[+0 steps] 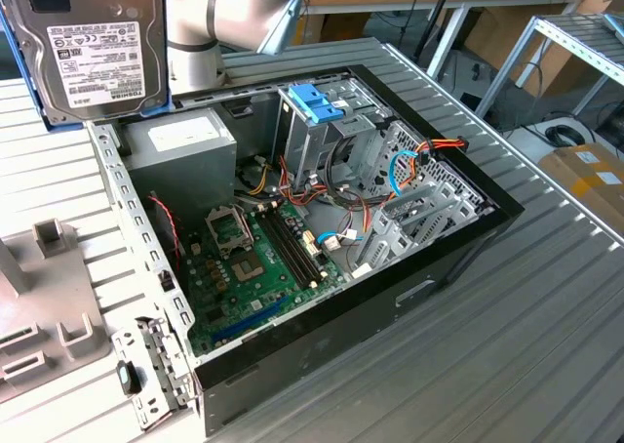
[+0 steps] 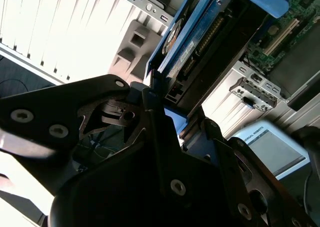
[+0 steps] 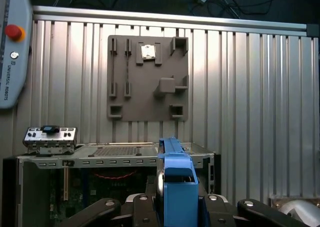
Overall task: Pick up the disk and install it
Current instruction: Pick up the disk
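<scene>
While the jaws of the gripper (image 3: 175,208) clamp the disk (image 1: 93,43) by its blue frame, its long axis stands roughly upright, printed white label facing the exterior view.

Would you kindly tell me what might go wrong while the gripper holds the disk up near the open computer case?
1. The gripper clamps the disk by the edge of its blue frame, so the disk may tilt or slip.
2. Loose cables lie beside the drive cage and might snag the disk.
3. The blue clip on top of the cage could be struck if the approach is misaligned.
</scene>
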`<state>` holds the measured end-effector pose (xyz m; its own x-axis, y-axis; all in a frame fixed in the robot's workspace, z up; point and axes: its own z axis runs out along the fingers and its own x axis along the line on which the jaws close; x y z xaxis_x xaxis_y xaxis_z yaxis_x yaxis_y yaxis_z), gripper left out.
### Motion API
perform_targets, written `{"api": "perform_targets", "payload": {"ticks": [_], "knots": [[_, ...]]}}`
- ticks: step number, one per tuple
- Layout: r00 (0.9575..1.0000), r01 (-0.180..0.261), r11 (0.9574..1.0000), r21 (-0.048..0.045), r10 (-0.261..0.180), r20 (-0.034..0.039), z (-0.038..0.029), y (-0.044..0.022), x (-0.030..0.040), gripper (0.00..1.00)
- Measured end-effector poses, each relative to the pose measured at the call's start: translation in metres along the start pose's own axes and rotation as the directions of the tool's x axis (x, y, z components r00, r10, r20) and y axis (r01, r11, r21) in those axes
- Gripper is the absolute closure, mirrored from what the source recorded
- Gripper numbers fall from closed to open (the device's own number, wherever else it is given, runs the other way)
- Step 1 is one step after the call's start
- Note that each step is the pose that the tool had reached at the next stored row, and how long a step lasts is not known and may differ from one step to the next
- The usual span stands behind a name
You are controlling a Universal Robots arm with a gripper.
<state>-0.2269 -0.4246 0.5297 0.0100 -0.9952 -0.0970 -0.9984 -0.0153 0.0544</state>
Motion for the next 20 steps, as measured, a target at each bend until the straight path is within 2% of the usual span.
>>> {"api": "perform_targets", "payload": {"ticks": [20], "knots": [[1.0000,0.000,1.0000,-0.0001,0.000,-0.0006,0.0026,-0.0152,0.0048,0.63]]}}
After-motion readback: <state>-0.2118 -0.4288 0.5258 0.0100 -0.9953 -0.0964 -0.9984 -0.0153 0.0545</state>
